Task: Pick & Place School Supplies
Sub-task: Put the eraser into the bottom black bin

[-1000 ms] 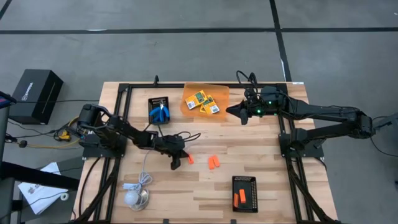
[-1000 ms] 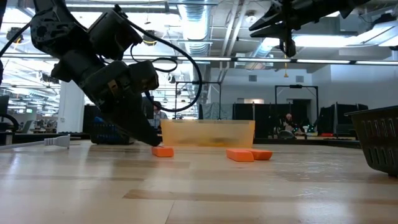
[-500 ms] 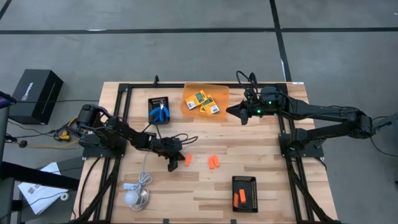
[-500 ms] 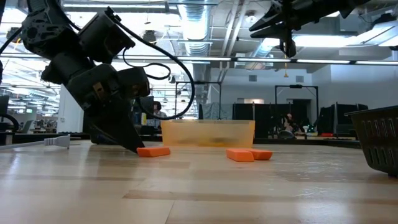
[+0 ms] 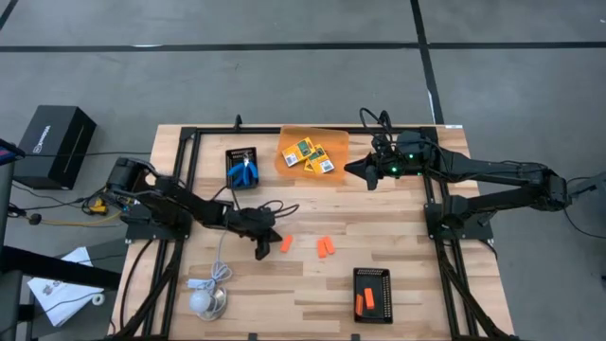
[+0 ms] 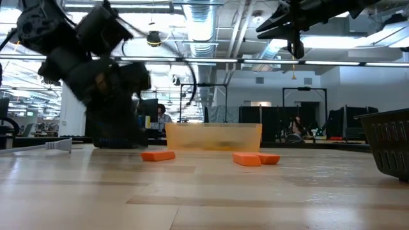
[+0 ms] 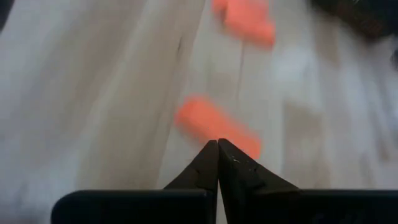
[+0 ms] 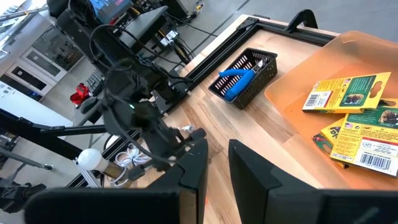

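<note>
One stick (image 7: 214, 127) lies loose on the counter (image 5: 398, 227) just ahead of the left gripper (image 5: 262, 248) | jaws clenched, empty | step: picking stick | next: part jaws, straddle it | right gripper (image 5: 352, 170) waits aloft, grasping nothing.

wooden table (image 5: 398, 218) carries orange sticks (image 5: 325, 247), two black trays (image 5: 372, 294), orange bin (image 5: 312, 153).

Grey concrete floor (image 5: 284, 76), exposed ceiling ducts (image 6: 211, 25), distant desks behind

left gripper (image 5: 264, 248) low on table (image 5: 407, 237), just beside orange stick (image 5: 286, 243); right gripper (image 5: 352, 170) near crayon boxes (image 5: 311, 155).
</note>
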Tool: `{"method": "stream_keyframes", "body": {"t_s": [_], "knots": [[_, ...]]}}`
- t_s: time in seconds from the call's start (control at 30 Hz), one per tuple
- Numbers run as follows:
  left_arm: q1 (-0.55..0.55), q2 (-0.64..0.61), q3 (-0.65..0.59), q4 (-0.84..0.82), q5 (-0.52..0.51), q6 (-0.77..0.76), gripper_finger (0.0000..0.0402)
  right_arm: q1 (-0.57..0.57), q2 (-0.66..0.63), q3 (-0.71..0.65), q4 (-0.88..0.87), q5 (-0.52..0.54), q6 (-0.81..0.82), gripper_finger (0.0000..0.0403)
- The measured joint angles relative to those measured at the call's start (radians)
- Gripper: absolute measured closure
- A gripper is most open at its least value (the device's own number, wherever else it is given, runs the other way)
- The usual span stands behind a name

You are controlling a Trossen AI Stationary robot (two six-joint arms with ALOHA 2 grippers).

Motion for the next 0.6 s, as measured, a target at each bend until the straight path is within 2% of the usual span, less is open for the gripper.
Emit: {"method": "stream_keyframes", "body": {"t_s": [0.2, 0.43, 0.6], "knots": [[0.023, -0.048, 0.003, 0.016, -0.022, 0.037, 0.0401, 0.000, 0.000, 0.000, 0.000, 0.000, -0.001, 0.0346], [0.023, 0.050, 0.003, 0.032, 0.041, 0.037, 0.0401, 0.000, 0.000, 0.000, 0.000, 0.000, -0.005, 0.0346], [0.023, 0.069, 0.003, 0.061, 0.054, 0.038, 0.0401, 0.000, 0.000, 0.000, 0.000, 0.000, -0.005, 0.0346]]}}
